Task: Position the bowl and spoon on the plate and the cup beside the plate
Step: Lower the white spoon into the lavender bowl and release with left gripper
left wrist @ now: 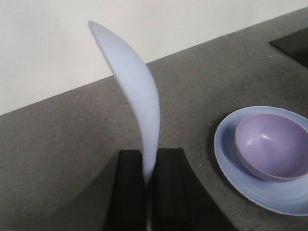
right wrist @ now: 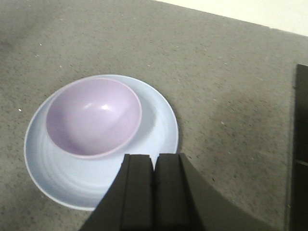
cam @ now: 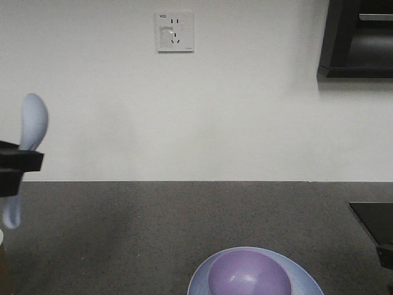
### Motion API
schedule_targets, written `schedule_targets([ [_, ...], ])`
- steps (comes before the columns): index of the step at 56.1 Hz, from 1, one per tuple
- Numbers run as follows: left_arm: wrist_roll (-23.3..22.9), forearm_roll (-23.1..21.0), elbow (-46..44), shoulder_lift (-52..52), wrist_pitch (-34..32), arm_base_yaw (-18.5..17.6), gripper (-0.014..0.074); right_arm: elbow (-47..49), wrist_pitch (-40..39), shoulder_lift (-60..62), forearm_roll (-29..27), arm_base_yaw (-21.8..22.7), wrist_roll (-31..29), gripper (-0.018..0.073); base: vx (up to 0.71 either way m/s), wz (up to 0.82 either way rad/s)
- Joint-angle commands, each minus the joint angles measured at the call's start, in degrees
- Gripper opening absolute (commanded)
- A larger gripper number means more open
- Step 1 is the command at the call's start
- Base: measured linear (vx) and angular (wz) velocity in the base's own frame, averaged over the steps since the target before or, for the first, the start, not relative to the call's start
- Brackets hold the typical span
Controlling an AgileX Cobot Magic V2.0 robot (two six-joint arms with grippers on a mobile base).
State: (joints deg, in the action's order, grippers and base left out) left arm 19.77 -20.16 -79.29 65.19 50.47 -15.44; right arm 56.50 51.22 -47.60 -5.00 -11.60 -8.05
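Left gripper (left wrist: 150,156), two matte black slab-like fingers (left wrist: 132,187), pinching the spoon (left wrist: 137,96) high on its handle, just below the scoop. Held upright, well above the counter (left wrist: 57,144): smooth, pale blue-white, thin and curved like a blade from the wrist view, with the rounded scoop topmost. Slightly blurred along the edges up close.

Right gripper (right wrist: 154,159), same flat black build, pressed together with nothing between, seen in its wrist view just over the near rim of the plate (right wrist: 161,120).

Round, shallow and pale blue, with faint concentric rings on the flat and a low raised rim. Resting on that plate, off-centre toward one side, the bowl (right wrist: 94,115): lavender, matte, smooth and unpatterned, with one small soft highlight inside.

Underneath, dark grey speckled stone-like surface, meeting a plain white wall (cam: 245,110). On the wall, a white square socket (cam: 175,31). At the counter's right edge, a flat black panel (cam: 374,221).
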Motion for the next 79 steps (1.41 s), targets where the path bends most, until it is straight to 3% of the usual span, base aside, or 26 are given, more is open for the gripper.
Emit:
schedule_targets([
  [1, 4.24, -7.29, -6.14, 4.40, -0.15, -0.38, 0.0000, -0.68, -3.94, 3.83, 2.00, 0.00, 1.00, -0.0013, 0.00, 0.00],
  [10, 7.26, -14.36, -14.29, 14.65, 8.07, -2.88, 0.0000, -2.95, -3.33, 7.82, 3.78, 0.00, 2.72, -0.0011, 0.00, 0.00],
  [19, 6.58, -14.39, -20.29, 23.60, 12.69, -9.36, 0.0000, -3.19, -2.61, 8.62, 5.00, 0.00, 2.97, -0.0011, 0.00, 0.00],
  [20, 6.47, -14.50, -21.36, 28.31, 14.16, -13.54, 0.0000, -3.19, -2.44, 8.51, 5.00, 0.00, 2.97, -0.0011, 0.00, 0.00],
  [37, 4.26, -14.54, -21.36, 38.41, 14.52, -21.27, 0.0000, -3.19, -2.50, 8.51, 6.02, 0.00, 2.74, -0.0010, 0.00, 0.00],
  [56, 2.17, -15.21, -21.36, 41.28, 8.76, -23.24, 0.0055, -3.19, -1.60, 8.51, 6.65, 0.00, 2.74, -0.0008, 0.00, 0.00],
  [79, 1.96, -15.35, -21.36, 41.28, 6.01, -23.24, 0.0371, -3.19, -0.96, 8.51, 6.37, 0.00, 2.80, -0.0008, 0.00, 0.00],
])
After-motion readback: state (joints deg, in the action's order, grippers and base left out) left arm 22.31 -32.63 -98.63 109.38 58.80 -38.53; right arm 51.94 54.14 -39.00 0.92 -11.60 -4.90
